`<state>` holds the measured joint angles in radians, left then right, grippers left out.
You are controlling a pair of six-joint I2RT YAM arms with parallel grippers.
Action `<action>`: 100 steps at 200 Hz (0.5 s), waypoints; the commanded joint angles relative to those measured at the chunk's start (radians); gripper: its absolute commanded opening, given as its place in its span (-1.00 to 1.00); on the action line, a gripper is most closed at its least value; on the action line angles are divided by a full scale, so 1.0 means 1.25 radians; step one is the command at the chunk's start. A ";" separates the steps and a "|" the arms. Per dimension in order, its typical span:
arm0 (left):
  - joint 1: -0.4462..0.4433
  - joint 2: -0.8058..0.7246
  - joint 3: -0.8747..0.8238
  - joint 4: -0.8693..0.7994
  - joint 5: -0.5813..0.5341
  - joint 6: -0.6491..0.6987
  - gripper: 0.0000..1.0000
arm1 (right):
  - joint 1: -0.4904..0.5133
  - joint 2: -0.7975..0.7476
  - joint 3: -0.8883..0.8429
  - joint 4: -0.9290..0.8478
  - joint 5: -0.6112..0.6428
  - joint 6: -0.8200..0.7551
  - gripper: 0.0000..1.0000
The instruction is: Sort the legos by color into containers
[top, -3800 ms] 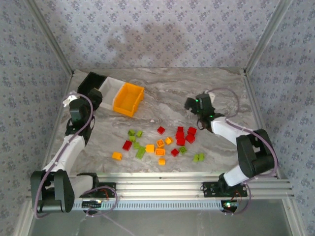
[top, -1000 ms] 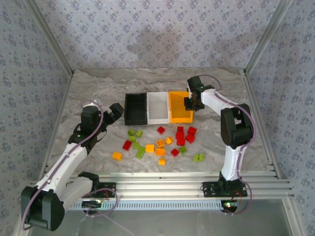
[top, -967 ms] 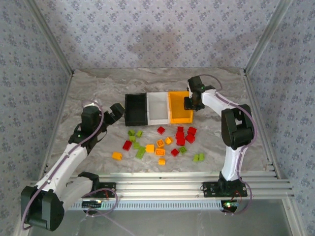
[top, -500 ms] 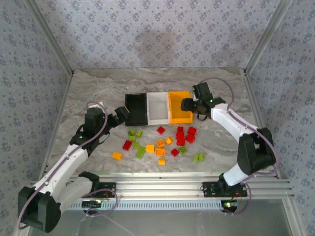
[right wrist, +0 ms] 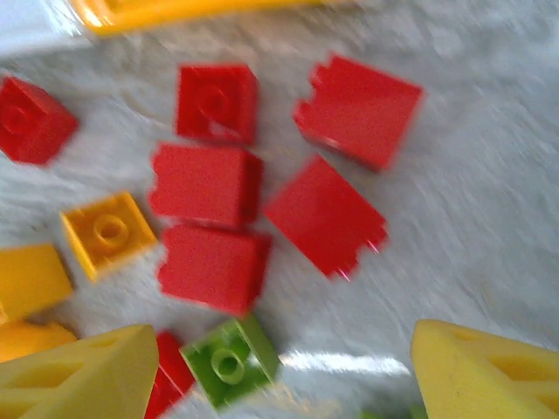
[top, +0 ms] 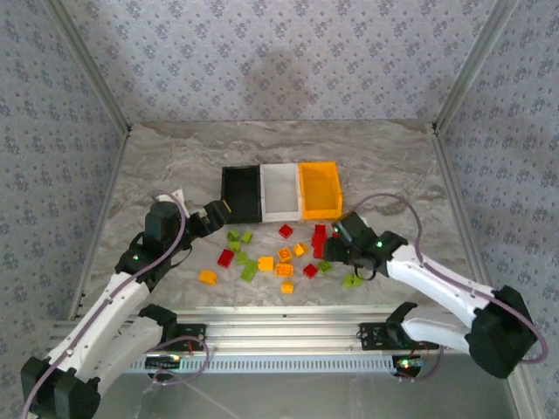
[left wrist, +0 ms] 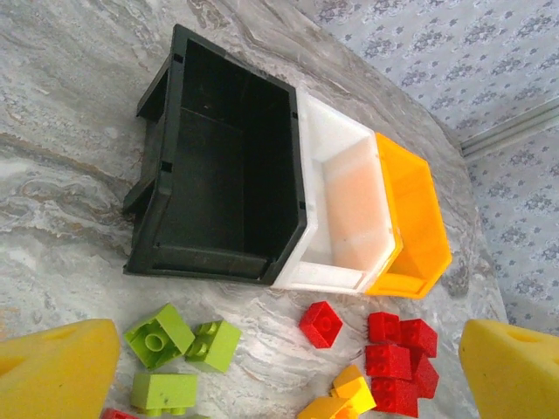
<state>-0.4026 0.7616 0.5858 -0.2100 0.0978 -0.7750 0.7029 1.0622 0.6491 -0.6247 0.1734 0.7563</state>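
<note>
- Marble table (top: pixel 393 157): legos (top: pixel 284 256) are lying loose just before the three bins (top: pixel 280 213).
- My right gripper (right wrist: pixel 284 371) is passing wide open over the red cluster (right wrist: pixel 208 186); I'm moving on past it towards the green bricks.
- My left gripper (left wrist: pixel 279 371) is waiting wide open above the green bricks (left wrist: pixel 160 335).

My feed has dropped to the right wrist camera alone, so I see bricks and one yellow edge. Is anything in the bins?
Observer: The black bin is empty; the left wrist camera looks straight into it.
Operator: And the white one?
Observer: The white bin beside it is empty too.
Operator: Where is the left gripper?
Observer: The left gripper hangs open by the black bin's front left corner, with green bricks close by.
</note>
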 commanded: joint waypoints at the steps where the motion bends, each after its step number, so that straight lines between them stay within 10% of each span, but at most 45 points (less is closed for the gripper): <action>1: -0.005 -0.007 -0.026 -0.009 0.012 -0.004 1.00 | 0.027 -0.047 -0.055 -0.113 0.050 0.148 0.54; 100: -0.007 0.001 -0.057 0.013 0.017 -0.018 1.00 | 0.144 0.043 0.032 -0.028 0.050 0.074 0.43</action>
<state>-0.4026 0.7620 0.5163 -0.2077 0.1055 -0.7937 0.8780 1.0264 0.6300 -0.7086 0.2218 0.8978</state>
